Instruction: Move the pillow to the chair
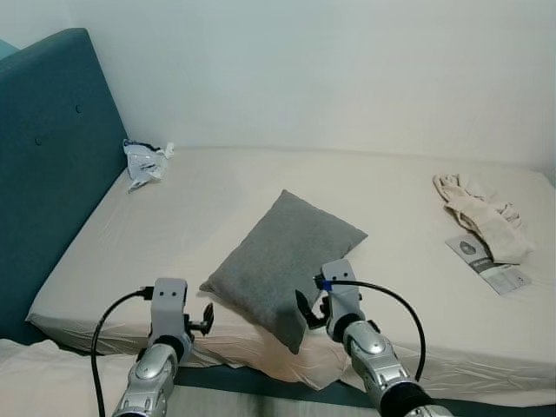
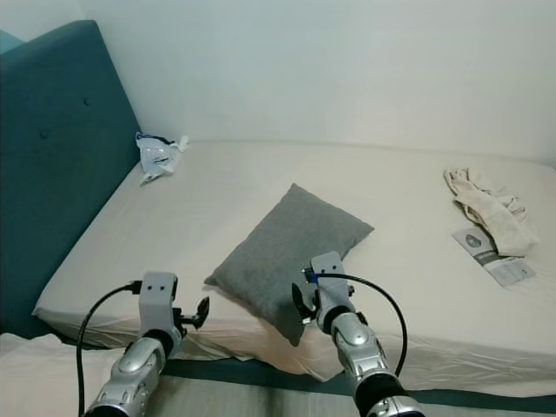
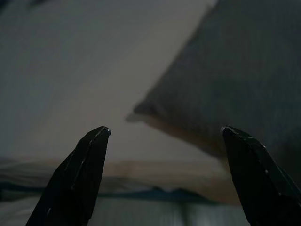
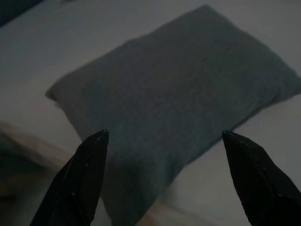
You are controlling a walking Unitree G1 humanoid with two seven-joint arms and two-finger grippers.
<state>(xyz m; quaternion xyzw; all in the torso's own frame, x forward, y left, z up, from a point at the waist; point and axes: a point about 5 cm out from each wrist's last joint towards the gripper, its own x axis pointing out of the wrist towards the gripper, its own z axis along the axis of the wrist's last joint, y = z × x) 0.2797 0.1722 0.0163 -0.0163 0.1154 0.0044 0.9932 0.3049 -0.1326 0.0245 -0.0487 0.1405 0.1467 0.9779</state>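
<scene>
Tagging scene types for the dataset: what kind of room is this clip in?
Most likely a bedroom: a bed with a cream sheet, a teal upholstered headboard at its end, and a grey pillow near the mattress edge, with both grippers open in front of it.

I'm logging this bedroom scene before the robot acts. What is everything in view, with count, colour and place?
pillow: one, grey, lying near the front edge of the bed
bed: one, cream sheet, against the wall
headboard: one, teal, at the bed's left end
crumpled bag: one, white, back left corner of the bed
cloth: one, beige, right side of the bed
leaflet: one, grey-white, beside the cloth
left gripper: open, before the pillow's near-left corner
right gripper: open, over the pillow
</scene>
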